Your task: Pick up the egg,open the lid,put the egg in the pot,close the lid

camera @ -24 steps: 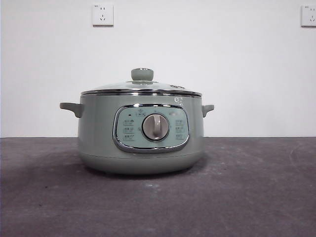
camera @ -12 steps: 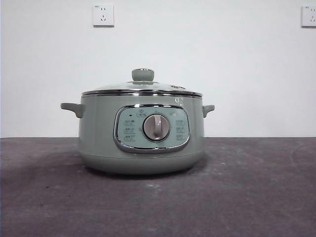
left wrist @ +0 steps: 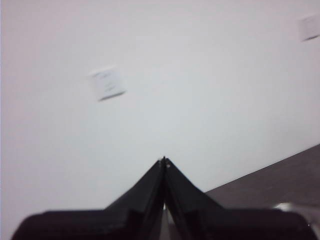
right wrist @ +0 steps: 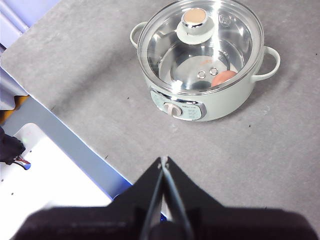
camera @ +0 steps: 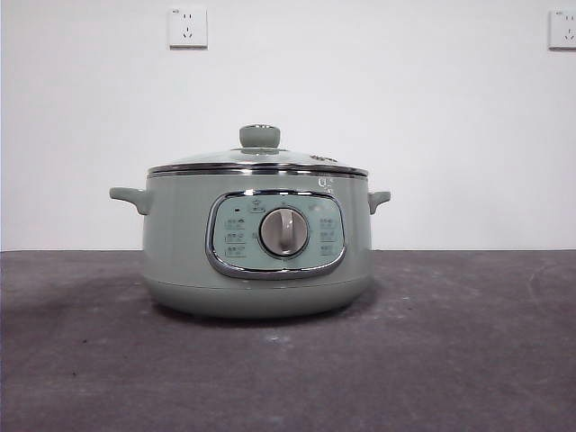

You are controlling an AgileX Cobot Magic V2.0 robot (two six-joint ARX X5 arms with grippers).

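Observation:
The pale sage-green pot [camera: 257,243] stands in the middle of the grey table, its silver dial facing the front view. The glass lid [camera: 259,160] with its green knob sits shut on it. From the right wrist view, the pot [right wrist: 200,102] and lid [right wrist: 200,45] show from above, and the reddish-brown egg [right wrist: 223,77] lies inside the pot under the glass. My right gripper [right wrist: 163,161] is shut and empty, high above the table, away from the pot. My left gripper [left wrist: 164,160] is shut and empty, raised and facing the white wall.
Two wall sockets [camera: 187,27] sit on the white wall behind the table. In the right wrist view the table's edge [right wrist: 65,127] runs diagonally, with a white surface [right wrist: 45,175] beyond it.

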